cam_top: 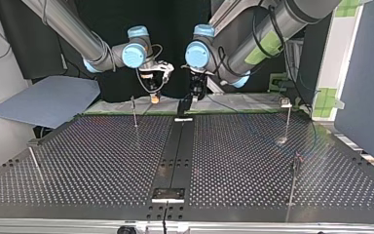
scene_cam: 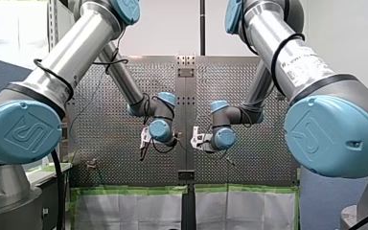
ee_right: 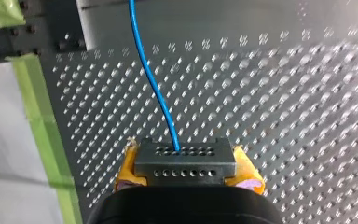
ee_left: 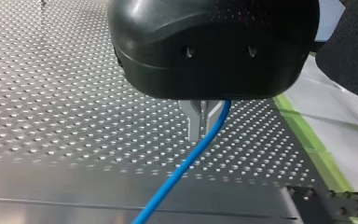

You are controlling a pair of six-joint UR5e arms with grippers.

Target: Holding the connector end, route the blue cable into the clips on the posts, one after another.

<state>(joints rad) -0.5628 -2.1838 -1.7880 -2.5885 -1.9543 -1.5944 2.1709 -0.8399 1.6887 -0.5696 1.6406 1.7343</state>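
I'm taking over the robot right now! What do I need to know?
Left gripper: metal fingers closed, seemingly on the blue cable.
Right gripper: yellow pads clamped on the connector, with the cable leaving its top.
Where: in the top view, both hang near the table's far edge, close to one of the posts.
Done: cable and connector are held.
Left: the remaining clips; the cable already runs to a post on the right of the top view.
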